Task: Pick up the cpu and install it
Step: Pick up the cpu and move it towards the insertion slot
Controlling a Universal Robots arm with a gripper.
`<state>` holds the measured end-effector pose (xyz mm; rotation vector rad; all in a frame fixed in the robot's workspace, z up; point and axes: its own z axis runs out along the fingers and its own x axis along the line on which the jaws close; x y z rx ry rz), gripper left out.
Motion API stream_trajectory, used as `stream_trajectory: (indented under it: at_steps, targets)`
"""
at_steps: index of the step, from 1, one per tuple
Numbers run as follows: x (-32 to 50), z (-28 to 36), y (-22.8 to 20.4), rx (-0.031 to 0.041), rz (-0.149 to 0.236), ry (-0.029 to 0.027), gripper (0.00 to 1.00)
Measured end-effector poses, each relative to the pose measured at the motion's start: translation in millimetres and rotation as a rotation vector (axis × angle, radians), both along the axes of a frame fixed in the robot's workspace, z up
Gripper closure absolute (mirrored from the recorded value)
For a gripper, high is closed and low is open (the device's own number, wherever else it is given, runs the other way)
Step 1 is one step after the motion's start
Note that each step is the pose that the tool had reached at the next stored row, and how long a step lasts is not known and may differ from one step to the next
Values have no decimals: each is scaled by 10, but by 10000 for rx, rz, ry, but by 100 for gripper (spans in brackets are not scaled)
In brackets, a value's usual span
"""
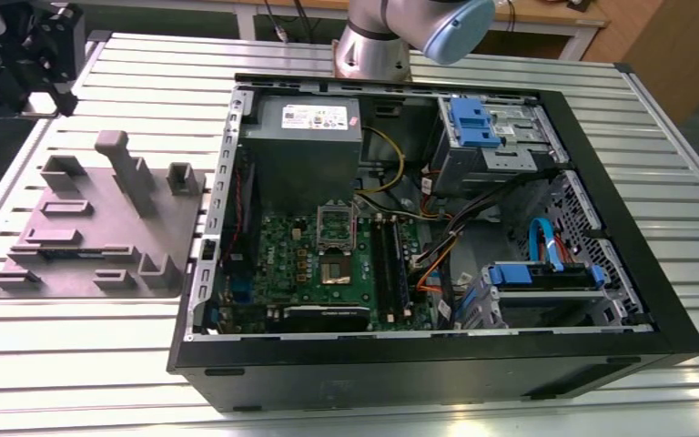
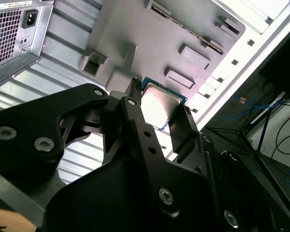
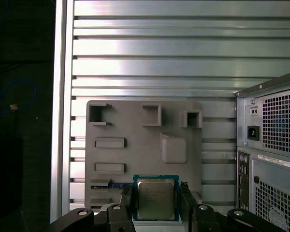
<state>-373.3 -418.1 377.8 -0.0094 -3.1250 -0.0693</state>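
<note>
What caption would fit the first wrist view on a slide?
The gripper holds the cpu between its fingers, with the grey parts tray and the computer case beyond.

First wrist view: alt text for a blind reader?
The end effector grips the cpu, metal top toward the camera, over a grey fixture tray on a slatted metal table. A computer case's rear panel stands beside the tray.

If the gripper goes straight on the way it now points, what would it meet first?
Most likely the grey fixture tray: in the first wrist view the gripper, holding the cpu, points at it. How far away it lies is unclear.
</note>
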Motion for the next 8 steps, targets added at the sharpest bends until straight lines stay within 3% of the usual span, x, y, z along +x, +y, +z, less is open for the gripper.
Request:
stream_trajectory:
  at_steps: [8]
  targets:
    - [5, 0, 0, 0, 0, -1, 53]
